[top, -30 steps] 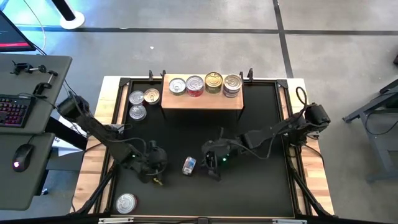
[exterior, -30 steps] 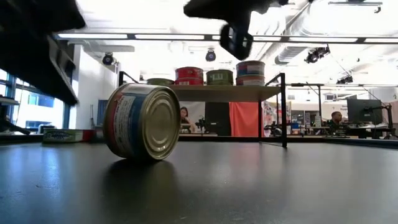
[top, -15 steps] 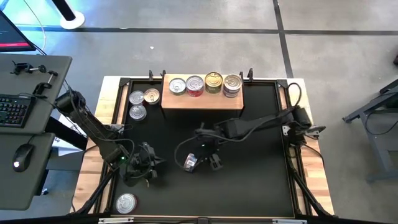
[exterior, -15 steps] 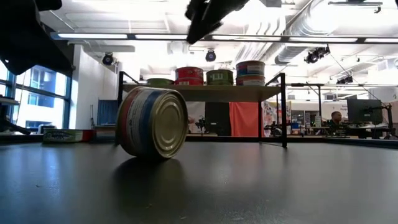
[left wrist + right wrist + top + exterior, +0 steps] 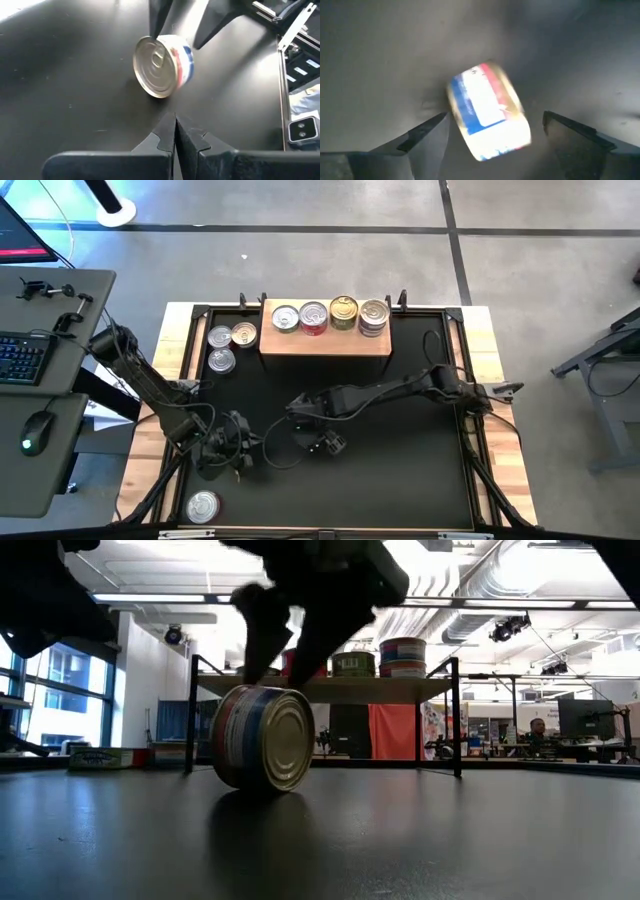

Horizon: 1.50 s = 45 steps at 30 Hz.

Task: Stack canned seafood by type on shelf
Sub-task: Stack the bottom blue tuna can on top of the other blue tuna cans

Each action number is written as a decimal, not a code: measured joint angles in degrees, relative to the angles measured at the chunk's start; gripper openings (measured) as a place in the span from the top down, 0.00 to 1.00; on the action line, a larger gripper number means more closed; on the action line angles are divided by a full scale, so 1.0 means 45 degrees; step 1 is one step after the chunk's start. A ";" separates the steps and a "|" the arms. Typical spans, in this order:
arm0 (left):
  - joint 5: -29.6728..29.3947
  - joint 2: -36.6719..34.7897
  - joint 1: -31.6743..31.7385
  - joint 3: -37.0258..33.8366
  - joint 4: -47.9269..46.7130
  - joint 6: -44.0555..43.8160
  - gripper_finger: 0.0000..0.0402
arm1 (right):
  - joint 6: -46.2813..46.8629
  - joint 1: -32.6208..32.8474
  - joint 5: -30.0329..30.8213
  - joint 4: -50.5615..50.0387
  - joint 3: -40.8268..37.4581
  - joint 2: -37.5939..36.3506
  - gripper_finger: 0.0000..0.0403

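While a red, white and blue can (image 5: pixel 264 737) is lying on its side on the black mat (image 5: pixel 420 470), resting on its curved wall with its silver lid facing the low camera, the right end effector (image 5: pixel 492 131) is hanging directly over it with its fingers spread wide, one dark finger (image 5: pixel 427 132) on each side of the tin and neither clearly touching it. In the high view this right end effector (image 5: pixel 310 435) is sitting just left of the frame's centre, its arm reaching in from the right edge of the bench (image 5: pixel 500 470), and it is hiding the tin beneath it. In the low view its fingers are showing as blurred dark shapes above the can, in the upper middle of the frame.

The left end effector (image 5: pixel 175 131) is waiting nearby with its fingers pressed together and nothing between them, pointing toward the can (image 5: pixel 162 65); in the high view it (image 5: pixel 240 450) is sitting in the lower left part of the mat.

The shelf (image 5: pixel 325 340) is standing at the top centre of the high view, carrying a row of four tins (image 5: pixel 330 315) along its back edge, the rightmost one looking like a stack of two in the low view. Three more cans (image 5: pixel 228 345) are clustered on the mat just left of the shelf, and a single can (image 5: pixel 203 506) is lying alone near the lower left corner.
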 joint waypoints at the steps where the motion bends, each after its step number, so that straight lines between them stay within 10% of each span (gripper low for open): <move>1: 0.0003 0.0000 -0.0044 0.0000 0.0083 0.0061 1.00 | -0.0023 0.0001 -0.0043 -0.0172 0.0040 0.0113 0.23; 12: -0.0002 0.0000 -0.0225 0.0000 0.0655 0.0410 1.00 | -0.0594 0.0033 0.0727 -0.0223 -0.0062 0.1082 0.25; 20: -0.0929 -0.0175 -0.0425 0.1225 0.1016 0.2685 1.00 | -0.0160 0.0346 0.1851 -0.0796 0.0447 0.1121 0.58; 25: -0.1955 -0.0996 -0.0502 0.2330 0.0491 0.5317 1.00 | 0.0908 0.0471 0.2039 -0.2104 0.2350 0.1068 0.58; 33: -0.4245 -0.2897 -0.0391 0.2623 0.0324 0.8332 1.00 | 0.1258 0.0189 0.6434 -0.3364 0.3445 -0.0238 0.58; 45: -0.3758 -0.3682 0.0694 0.2628 -0.0393 0.9094 1.00 | 0.4429 -0.1618 1.2209 -0.6630 0.2921 -0.3860 0.58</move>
